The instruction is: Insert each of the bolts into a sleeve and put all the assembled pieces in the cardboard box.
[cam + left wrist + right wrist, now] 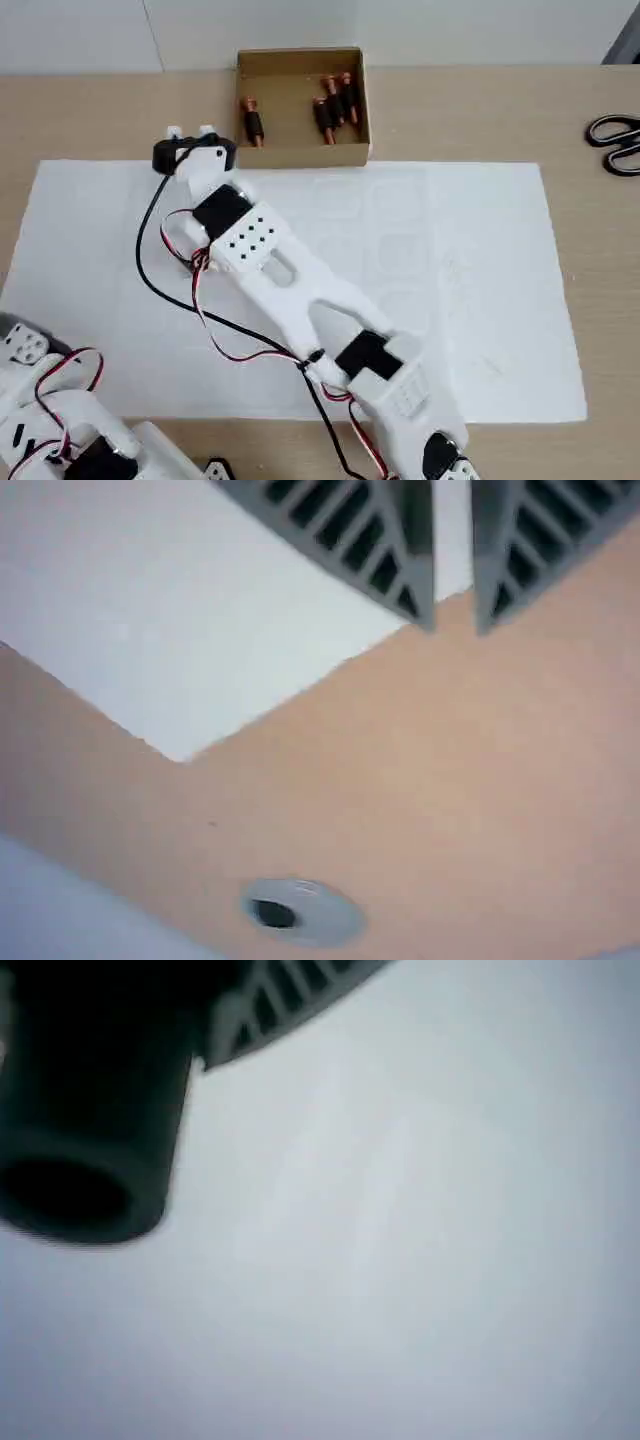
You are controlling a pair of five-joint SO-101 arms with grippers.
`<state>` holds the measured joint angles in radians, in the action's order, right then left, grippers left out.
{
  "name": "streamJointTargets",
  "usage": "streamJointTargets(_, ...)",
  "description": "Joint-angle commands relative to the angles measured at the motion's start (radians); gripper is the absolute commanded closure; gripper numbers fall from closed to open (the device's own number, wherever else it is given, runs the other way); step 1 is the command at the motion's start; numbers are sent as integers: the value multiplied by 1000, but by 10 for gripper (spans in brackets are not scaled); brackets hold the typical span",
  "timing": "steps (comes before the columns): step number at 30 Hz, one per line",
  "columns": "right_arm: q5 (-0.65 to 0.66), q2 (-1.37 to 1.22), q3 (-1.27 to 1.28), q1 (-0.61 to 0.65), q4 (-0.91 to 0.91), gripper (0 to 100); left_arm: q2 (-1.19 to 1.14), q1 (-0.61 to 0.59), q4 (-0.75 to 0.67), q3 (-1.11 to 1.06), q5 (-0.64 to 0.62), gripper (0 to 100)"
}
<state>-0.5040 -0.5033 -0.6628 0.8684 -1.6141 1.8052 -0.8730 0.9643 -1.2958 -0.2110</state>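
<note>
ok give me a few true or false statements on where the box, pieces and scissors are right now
1. The cardboard box holds several assembled pieces. True.
2. The scissors lie inside the box. False: they lie on the bare table, at its right edge.
3. The right hand grips a black sleeve. True.
4. The box stands in the middle of the white paper. False: it stands on the table, beyond the paper's far edge.
</note>
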Motion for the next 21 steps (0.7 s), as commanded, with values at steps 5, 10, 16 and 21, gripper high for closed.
streamJointTargets(5,44,150,-2,-254,-74,993,12,190,123,61,-2,983)
streamJointTargets(10,58,102,46,-378,-74,993,12,249,123,59,-3,983)
streamJointTargets(16,163,-19,121,-394,-74,991,11,299,126,59,-2,983)
streamJointTargets(21,308,-90,117,-394,-73,990,11,299,124,59,-2,983)
